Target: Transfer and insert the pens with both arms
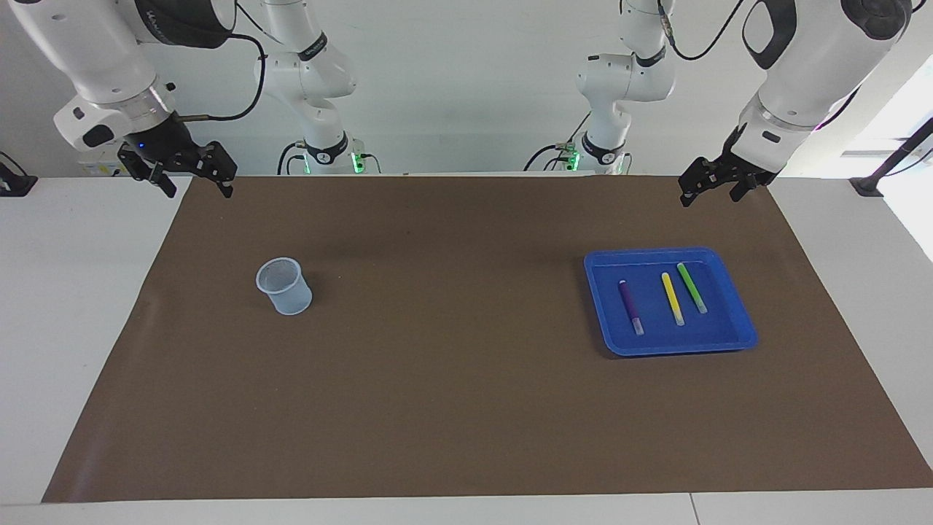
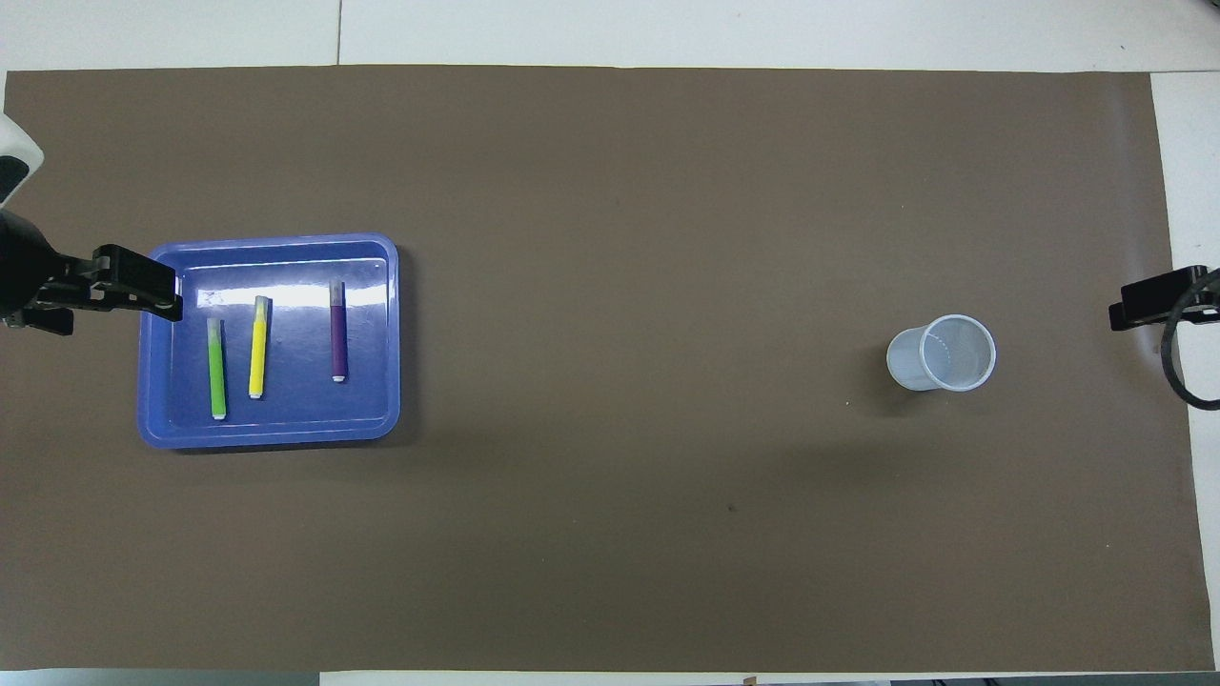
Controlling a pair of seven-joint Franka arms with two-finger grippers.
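Three pens lie side by side in a blue tray (image 1: 670, 348) (image 2: 276, 433) toward the left arm's end of the table: purple (image 1: 630, 307) (image 2: 337, 330), yellow (image 1: 672, 298) (image 2: 257, 346) and green (image 1: 692, 287) (image 2: 216, 368), each with a pale end. My left gripper (image 1: 711, 195) (image 2: 119, 297) hangs open and empty in the air, over the mat beside the tray's edge. At the other end, my right gripper (image 1: 200, 191) (image 2: 1158, 303) waits open and empty above the mat's corner.
A translucent plastic cup (image 1: 284, 286) (image 2: 944, 353) stands upright on the brown mat (image 1: 452, 394) toward the right arm's end. Two slimmer white arms (image 1: 321, 87) (image 1: 619, 80) with green lights stand at the robots' end. White table surrounds the mat.
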